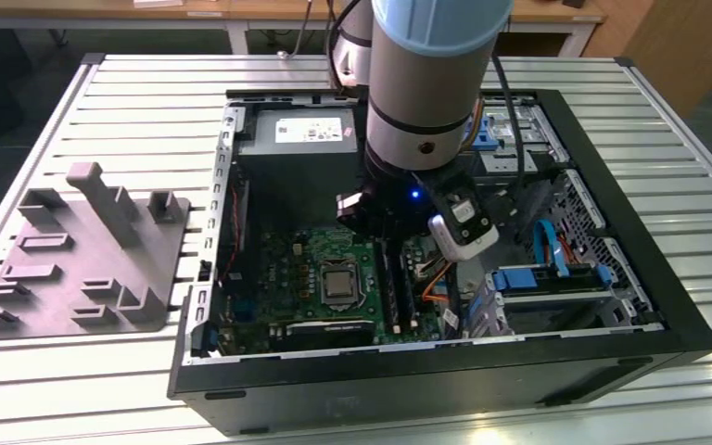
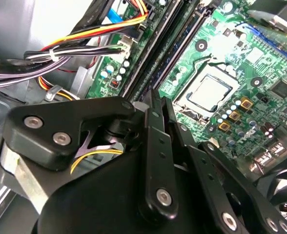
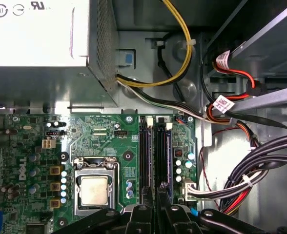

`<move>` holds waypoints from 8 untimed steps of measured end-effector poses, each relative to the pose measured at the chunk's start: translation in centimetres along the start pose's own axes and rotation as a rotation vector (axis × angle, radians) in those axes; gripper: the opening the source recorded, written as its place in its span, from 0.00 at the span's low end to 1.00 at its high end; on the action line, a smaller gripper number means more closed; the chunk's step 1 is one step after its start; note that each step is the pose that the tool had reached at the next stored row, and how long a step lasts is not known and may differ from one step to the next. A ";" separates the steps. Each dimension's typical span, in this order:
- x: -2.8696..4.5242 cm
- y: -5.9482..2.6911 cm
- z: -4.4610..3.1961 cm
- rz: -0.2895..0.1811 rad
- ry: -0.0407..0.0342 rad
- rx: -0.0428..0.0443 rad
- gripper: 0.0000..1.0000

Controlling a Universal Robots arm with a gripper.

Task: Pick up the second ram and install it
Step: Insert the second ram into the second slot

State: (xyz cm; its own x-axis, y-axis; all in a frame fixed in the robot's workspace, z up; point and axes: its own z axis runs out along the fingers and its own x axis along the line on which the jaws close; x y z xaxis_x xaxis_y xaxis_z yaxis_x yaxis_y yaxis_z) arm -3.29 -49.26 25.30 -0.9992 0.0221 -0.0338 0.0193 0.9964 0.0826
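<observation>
The pincer [image 3: 155, 208] hangs low inside the open case [image 1: 653, 269], right over the middle of the memory slots [image 3: 144, 156] on the motherboard [image 3: 104, 141]. Its black links crowd together above that part. I cannot tell from these views whether it is pressed together on nothing or pinching something thin.

The ram [image 3: 162, 157] lies right under the pincer. It is a dark bluish strip standing on edge in one of the two slots, and it runs out on both sides of the pincer. Its long axis runs directly beneath the pincer, parallel to the other slot just beside it and in line with the pincer's own centre. I judge it to be in the slot rather than in the air, but I cannot say whether it is pressed fully home. The whole matter turns on that line-up: ram, slot and pincer share one axis, and the pincer stands over the middle, not an end.

Just off to one side of the slots is the CPU socket [image 3: 94, 187], filled and square. On the other side, a bundle of cables [image 3: 260, 165] sweeps past, near the slots but apart from them.

Farther ahead, past the far end of the ram, is the grey power supply [image 3: 41, 39], with a yellow wire [image 3: 185, 44] looping beside it.

Farthest away, outside the case on the slatted table [image 1: 146, 102], a grey fixture [image 1: 84, 250] stands at the exterior view's left, well apart from the pincer.
</observation>
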 end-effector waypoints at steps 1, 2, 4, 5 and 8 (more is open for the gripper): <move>0.00 0.00 0.00 0.000 0.0000 0.0000 0.19; 0.00 0.00 0.00 0.000 0.0000 0.0000 0.19; 0.00 0.00 -0.01 0.000 0.0000 0.0002 0.19; 0.00 0.00 0.00 0.000 0.0000 0.0002 0.19; 0.00 0.00 0.00 0.000 0.0000 0.0003 0.17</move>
State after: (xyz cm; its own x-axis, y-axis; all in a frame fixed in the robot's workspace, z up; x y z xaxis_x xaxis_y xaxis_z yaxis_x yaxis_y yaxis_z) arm -3.29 -49.26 25.30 -0.9992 0.0222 -0.0337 0.0193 0.9964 0.0823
